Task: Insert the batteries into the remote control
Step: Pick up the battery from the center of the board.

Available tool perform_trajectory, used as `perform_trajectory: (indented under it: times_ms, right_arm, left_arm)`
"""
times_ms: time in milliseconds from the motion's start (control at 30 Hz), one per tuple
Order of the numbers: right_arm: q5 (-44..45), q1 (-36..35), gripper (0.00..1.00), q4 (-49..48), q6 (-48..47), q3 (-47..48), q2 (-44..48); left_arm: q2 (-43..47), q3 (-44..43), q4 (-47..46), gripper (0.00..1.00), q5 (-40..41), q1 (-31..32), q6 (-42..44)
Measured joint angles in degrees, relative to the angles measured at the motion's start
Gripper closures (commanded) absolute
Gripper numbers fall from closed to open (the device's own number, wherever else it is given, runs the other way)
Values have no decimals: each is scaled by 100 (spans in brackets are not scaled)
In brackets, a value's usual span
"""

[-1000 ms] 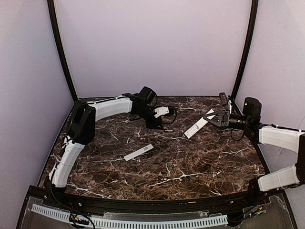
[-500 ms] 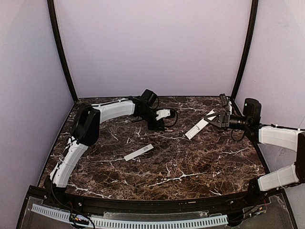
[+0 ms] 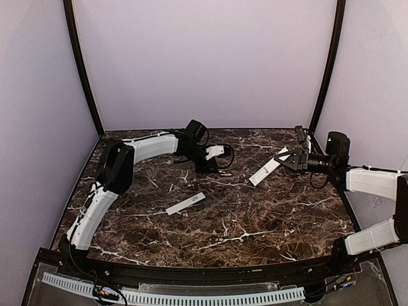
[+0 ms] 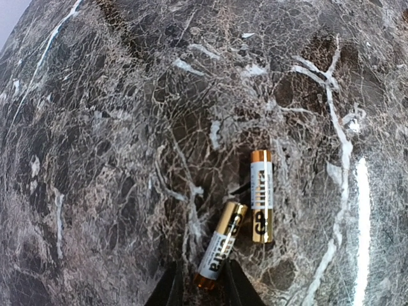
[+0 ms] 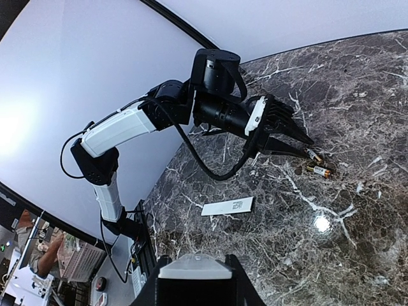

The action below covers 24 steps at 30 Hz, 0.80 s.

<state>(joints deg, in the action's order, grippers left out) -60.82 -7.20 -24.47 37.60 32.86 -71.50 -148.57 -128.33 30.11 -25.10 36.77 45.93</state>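
Two gold-and-silver batteries lie on the dark marble table. My left gripper [image 4: 199, 271] stands low over the nearer battery [image 4: 220, 245]. Its lower end sits between the fingers, with the right finger against it and a small gap on the left. The second battery [image 4: 261, 196] lies just beyond, untouched. My right gripper [image 3: 288, 158] is shut on the remote control [image 3: 264, 171] and holds it tilted above the table's right side. The remote's white end [image 5: 194, 268] shows between that gripper's fingers. From the right wrist, the left gripper [image 5: 299, 143] points at both batteries [image 5: 317, 164].
A thin flat white strip [image 3: 185, 203] lies on the table left of centre, also seen as the strip [image 5: 227, 207] from the right wrist. Black frame posts [image 3: 83, 70] stand at the back corners, with pale walls behind.
The left wrist has shifted slightly and settled lower over the batteries. The right arm with the remote control has barely moved.
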Motion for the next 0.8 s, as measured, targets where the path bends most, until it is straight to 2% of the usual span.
perform_trajectory:
  times_ms: [133,300,567,700,767,800]
  right_arm:
    - [-31,20,100,2,0,0,-31]
    - [-96,63,100,0,0,0,-57]
    - [-133,125,100,0,0,0,-114]
    - [-142,144,100,0,0,0,-136]
    - [-153,157,100,0,0,0,-138]
    - [-155,166,100,0,0,0,-138]
  left_arm:
    - [-13,0,2,81,-107,-37,0]
    - [-39,-11,2,76,-299,-52,15]
    - [-179,-208,7,77,-474,-52,15]
    - [-186,-219,28,79,-492,-52,13]
    - [-192,-240,63,83,-487,-50,9]
    - [-199,-258,87,88,-487,-50,-4]
